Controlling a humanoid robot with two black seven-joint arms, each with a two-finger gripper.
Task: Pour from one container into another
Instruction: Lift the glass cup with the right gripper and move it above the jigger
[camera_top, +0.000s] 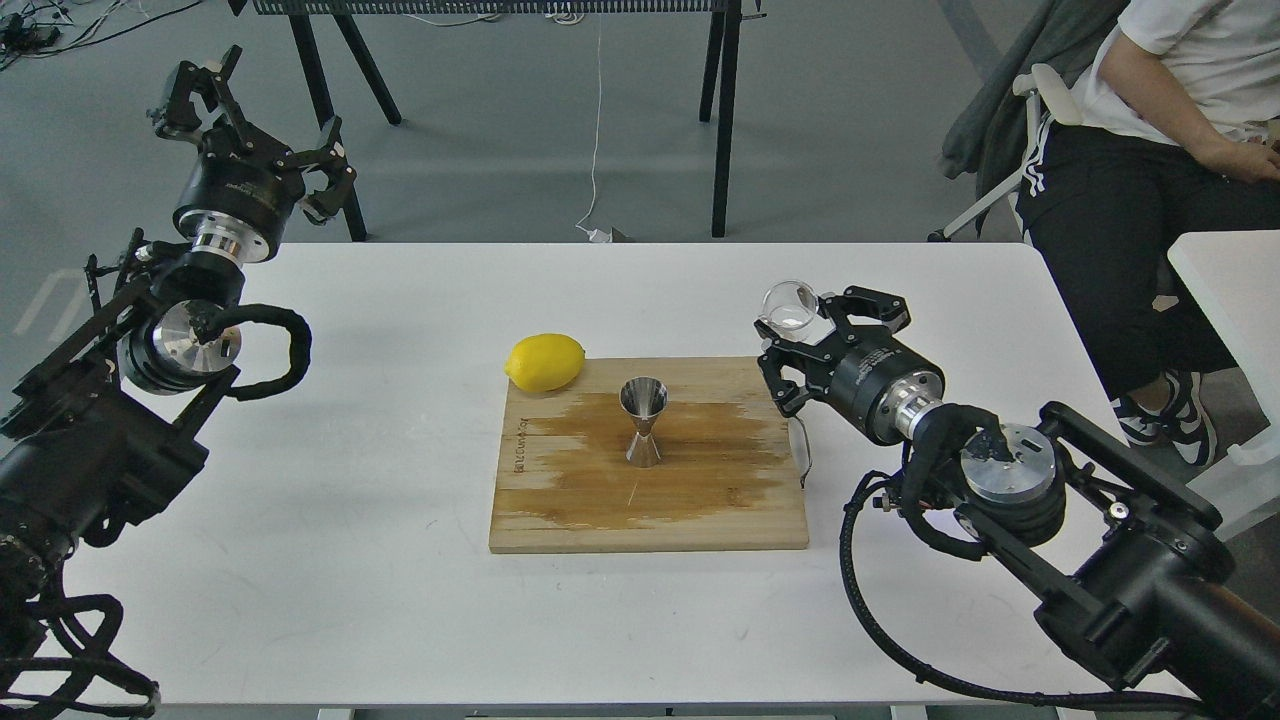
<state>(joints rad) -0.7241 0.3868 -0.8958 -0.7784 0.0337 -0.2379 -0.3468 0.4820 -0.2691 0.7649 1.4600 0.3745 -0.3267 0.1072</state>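
The white table (350, 560) carried a wet rectangular wooden cutting board (700, 500) below and to the left of the right gripper (808, 335). The left gripper (250, 130) hung far off to the left beyond the table edge, its fingers spread apart and empty. The oval yellow lemon (545, 362) lay at the board's far left corner. The shiny hourglass-shaped steel jigger (643, 421) stood upright mid-board, left of the right gripper, which was clamped on the small clear glass cup (790, 305), held above the table

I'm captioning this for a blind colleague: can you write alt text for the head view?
The right gripper holds a small glass cup beside a wooden board, where a steel jigger stands upright near a lemon. The left gripper hangs open past the white table's far left corner.
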